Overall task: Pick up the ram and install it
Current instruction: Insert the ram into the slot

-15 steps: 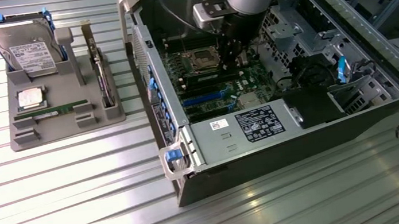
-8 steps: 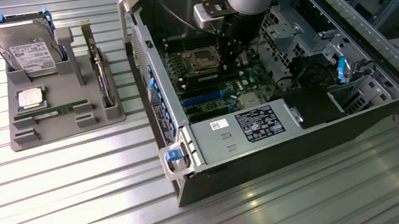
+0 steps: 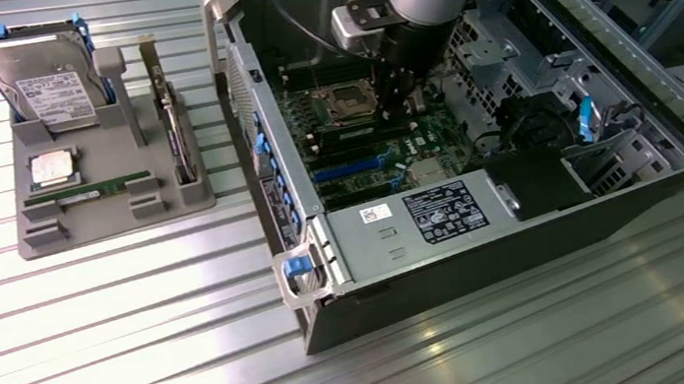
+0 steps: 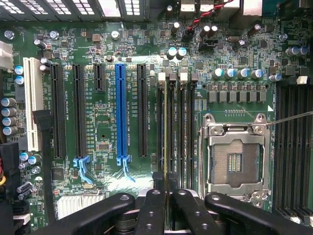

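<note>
Wrist view: the gripper has its matte black, bolt-studded fingers pressed together on the ram. The ram is a thin green board seen edge-on, a narrow pale line running straight out from between the fingertips. It lies along the bank of long black memory slots on the glossy green motherboard, between a black expansion slot and the square, metal-framed CPU socket. Whether it is seated in a slot cannot be told. A bright blue slot and a white slot run parallel further off, and small silver-topped cylindrical capacitors stand nearby.

In the exterior view the arm reaches down into the open grey sheet-metal computer case, which lies on its side on the ribbed aluminium worktop. Toward the worktop's edge at the exterior view's left sits a grey moulded tray. It holds a propped silver hard drive and a square silver CPU chip. A second green stick lies flat near the tray's front edge, well apart from the gripper.
</note>
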Robot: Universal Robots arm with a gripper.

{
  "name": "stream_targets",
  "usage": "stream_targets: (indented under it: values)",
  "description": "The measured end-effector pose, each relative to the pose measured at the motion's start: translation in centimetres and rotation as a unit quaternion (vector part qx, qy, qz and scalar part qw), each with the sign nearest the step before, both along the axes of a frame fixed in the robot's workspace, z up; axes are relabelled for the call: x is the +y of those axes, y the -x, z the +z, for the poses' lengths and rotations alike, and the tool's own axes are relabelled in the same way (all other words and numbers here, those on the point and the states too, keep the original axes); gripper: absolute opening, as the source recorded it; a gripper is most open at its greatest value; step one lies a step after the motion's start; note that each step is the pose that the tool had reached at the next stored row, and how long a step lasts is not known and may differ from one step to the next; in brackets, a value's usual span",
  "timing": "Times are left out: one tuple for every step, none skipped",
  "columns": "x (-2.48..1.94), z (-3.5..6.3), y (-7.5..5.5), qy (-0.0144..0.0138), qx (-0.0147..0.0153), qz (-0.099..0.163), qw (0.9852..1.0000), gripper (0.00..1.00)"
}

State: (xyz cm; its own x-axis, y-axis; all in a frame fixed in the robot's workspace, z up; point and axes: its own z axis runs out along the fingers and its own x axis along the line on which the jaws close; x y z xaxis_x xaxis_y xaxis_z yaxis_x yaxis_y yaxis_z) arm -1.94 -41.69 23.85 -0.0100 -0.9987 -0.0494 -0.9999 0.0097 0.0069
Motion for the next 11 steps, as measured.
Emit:
stream_targets:
  values:
    - [0.03,0.0,0.0,0.0,0.0,0.0,1.0,0.12]
    - [0.03,-0.01,0.0,0.0001,0.0,0.0,1.0,0.12]
    - [0.03,-0.06,0.0,0.0001,0.0,0.0,1.0,0.12]
    - [0.03,-0.1,0.0,0.0001,0.0,0.0,1.0,0.12]
    - [0.03,-0.11,0.0,0.0001,0.0,0.0,1.0,0.12]
    - [0.03,-0.12,0.0,0.0001,0.0,0.0,1.0,0.12]
    - [0.03,-0.12,-0.02,0.0001,0.0,0.0,1.0,0.12]
    - [0.03,-0.12,-0.06,0.0,0.0,0.0,1.0,0.12]
    - [0.03,-0.12,-0.06,0.0,0.0,0.0,1.0,0.12]
    - [0.03,-0.12,-0.06,0.0,0.0,0.0,1.0,0.12]
    - [0.03,-0.12,-0.06,0.0,0.0,0.0,1.0,0.12]
